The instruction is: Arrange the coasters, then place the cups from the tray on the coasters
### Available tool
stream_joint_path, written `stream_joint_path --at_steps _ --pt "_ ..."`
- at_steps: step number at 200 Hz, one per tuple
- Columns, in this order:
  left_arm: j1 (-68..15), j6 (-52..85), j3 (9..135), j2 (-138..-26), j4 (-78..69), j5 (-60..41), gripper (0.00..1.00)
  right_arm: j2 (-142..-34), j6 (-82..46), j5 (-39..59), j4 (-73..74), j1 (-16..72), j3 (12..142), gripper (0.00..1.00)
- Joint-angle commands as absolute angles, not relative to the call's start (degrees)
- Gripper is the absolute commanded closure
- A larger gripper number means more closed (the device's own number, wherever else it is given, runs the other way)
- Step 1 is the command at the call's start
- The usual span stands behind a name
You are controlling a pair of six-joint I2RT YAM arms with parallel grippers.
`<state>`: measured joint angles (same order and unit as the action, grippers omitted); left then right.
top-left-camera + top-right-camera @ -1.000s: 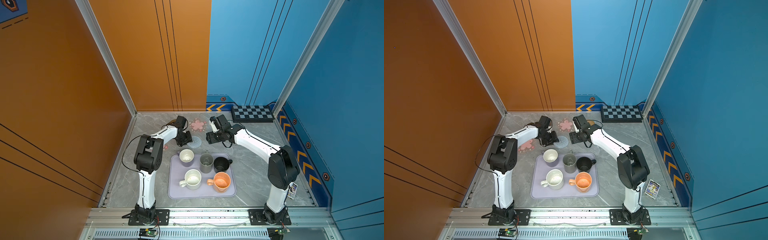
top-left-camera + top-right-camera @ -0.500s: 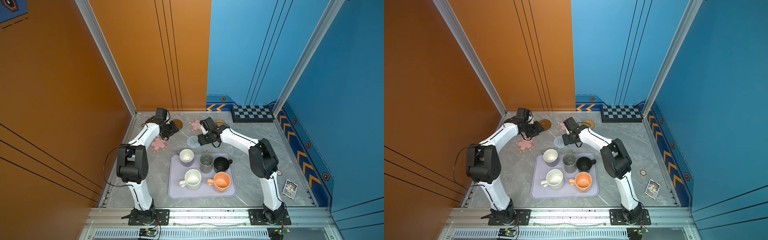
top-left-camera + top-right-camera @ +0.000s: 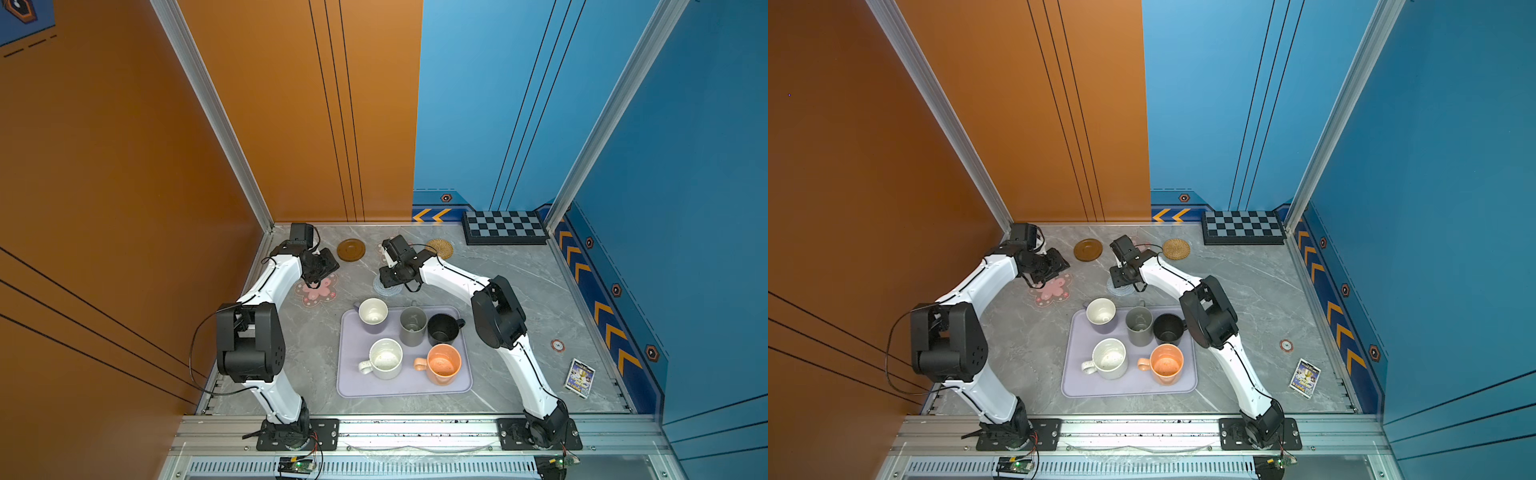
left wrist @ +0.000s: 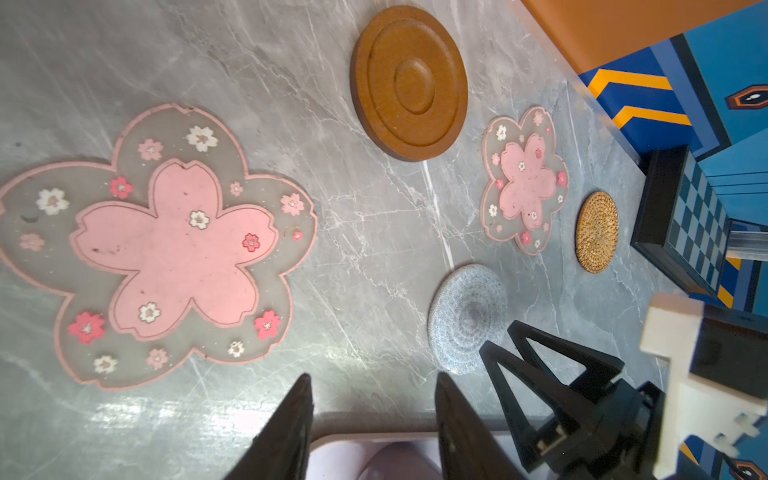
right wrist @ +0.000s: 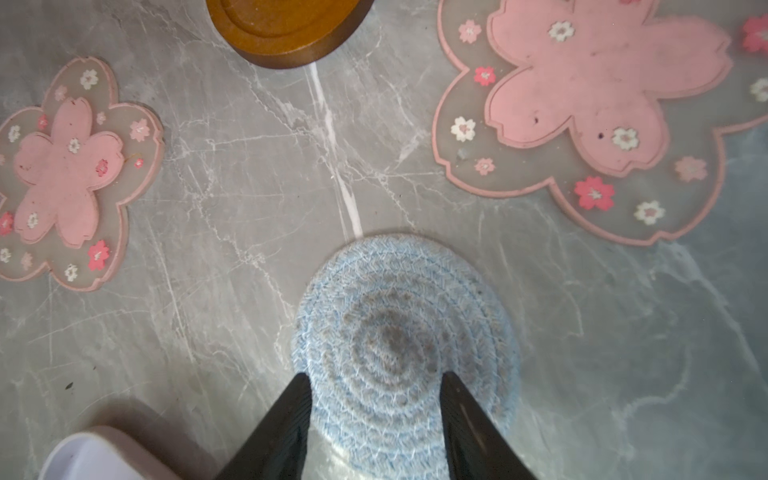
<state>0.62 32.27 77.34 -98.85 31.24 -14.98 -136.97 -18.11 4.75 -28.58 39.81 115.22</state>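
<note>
The right claw [image 5: 376, 382] hangs spread over the near edge of the blue woven coaster [image 5: 399, 324], which lies flat on the table just beyond the tray [image 3: 353, 382] — nothing is pinched. The left claw [image 4: 374, 380] is spread and empty beside a pink flower coaster [image 4: 166, 245] — the five cups [image 3: 386, 359] stand on the tray.

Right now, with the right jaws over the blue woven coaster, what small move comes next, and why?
Probably close the right gripper on the near edge of the blue woven coaster: its jaws stand apart astride that edge, gripping nothing, and the coaster lies flat on the table, close to the tray.
</note>
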Motion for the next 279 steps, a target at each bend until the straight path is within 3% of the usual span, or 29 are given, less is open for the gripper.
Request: stream_joint_path --at_steps 1,71,162,279 --pt "1.3 30.7 76.8 -98.9 32.4 -14.4 0.51 -139.2 -20.3 4.7 -28.8 39.8 117.8 0.49" --pt "1.6 31.0 76.0 -98.6 32.4 -14.5 0.51 -140.1 -21.9 1.3 -29.3 39.8 116.8 0.67" --pt "2.6 31.8 72.6 -94.3 32.4 -14.0 0.51 -129.5 -23.4 -5.5 -30.8 34.7 99.6 0.72" --pt "0.9 32.0 70.8 -91.6 35.0 -11.2 0.51 -123.2 -23.0 -5.6 -26.9 28.3 90.0 0.71"
